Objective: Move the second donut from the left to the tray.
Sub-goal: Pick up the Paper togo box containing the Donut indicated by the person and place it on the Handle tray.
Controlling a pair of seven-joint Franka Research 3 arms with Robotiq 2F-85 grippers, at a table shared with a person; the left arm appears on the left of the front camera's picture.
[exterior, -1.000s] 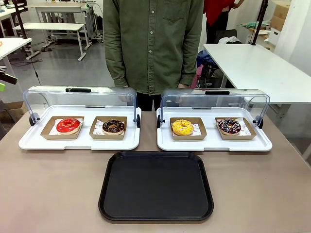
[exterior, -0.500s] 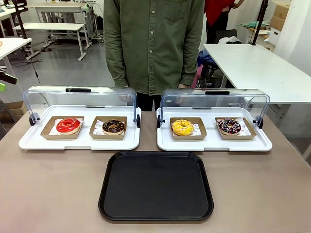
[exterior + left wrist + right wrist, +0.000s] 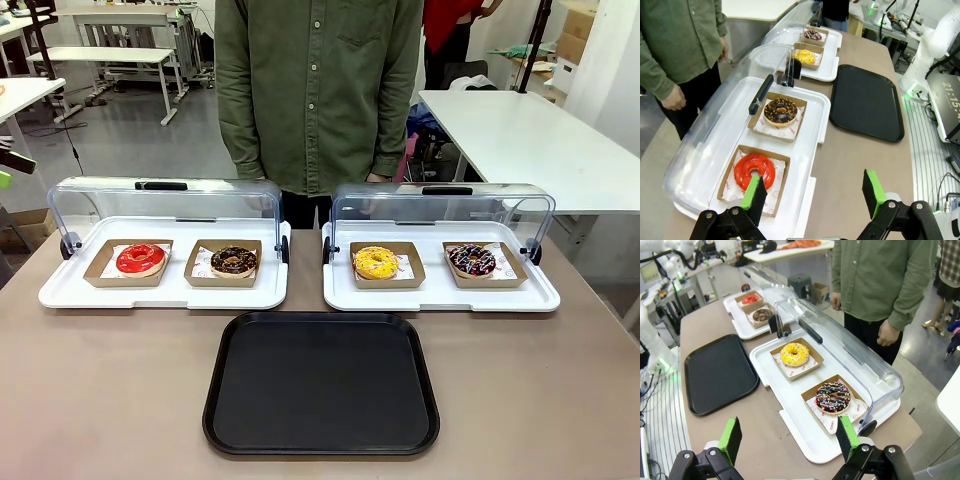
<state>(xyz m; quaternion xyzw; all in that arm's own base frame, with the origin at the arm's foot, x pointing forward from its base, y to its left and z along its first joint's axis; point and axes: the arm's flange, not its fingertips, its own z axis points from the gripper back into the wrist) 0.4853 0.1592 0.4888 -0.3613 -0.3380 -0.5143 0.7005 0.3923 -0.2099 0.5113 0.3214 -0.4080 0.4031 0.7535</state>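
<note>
The chocolate donut with orange crumbs (image 3: 233, 261) (image 3: 780, 111) (image 3: 761, 315) lies in its brown cardboard box on the left white display tray (image 3: 160, 295), second from the left. The black tray (image 3: 322, 384) (image 3: 867, 100) (image 3: 720, 372) sits bare at the table's near middle. My left gripper (image 3: 813, 193) hovers open over the table's left end, near the red-glazed donut (image 3: 140, 258) (image 3: 754, 171). My right gripper (image 3: 790, 438) hangs open above the right end, close to the sprinkled donut (image 3: 471, 260) (image 3: 832, 396).
A yellow donut (image 3: 375, 262) (image 3: 794, 354) shares the right display tray (image 3: 440, 297) with the sprinkled one. Both clear lids (image 3: 165, 200) stand raised at the back. A person in a green shirt (image 3: 315, 90) stands at the far side, hands down.
</note>
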